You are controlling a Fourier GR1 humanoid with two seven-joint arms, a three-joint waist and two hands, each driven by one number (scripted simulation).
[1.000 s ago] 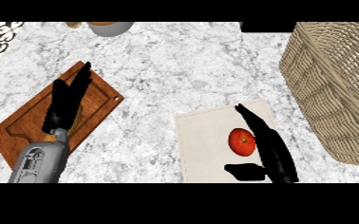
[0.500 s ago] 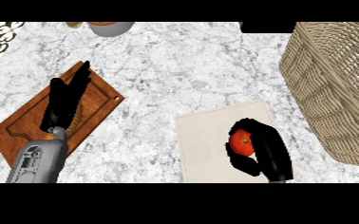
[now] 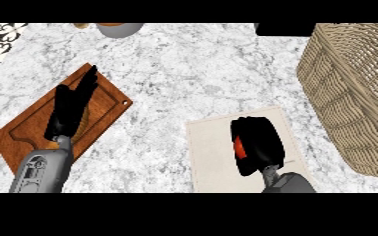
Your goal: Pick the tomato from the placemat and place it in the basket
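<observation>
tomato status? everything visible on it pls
Only a narrow red-orange sliver of the tomato shows; the right hand is curled round it and hides the rest. What shows looks smooth and glossy, with no stem or damage visible. It sits over the cream placemat, near its middle, left of the wicker basket. Whether it rests on the mat or is already lifted cannot be told from this view.
</observation>
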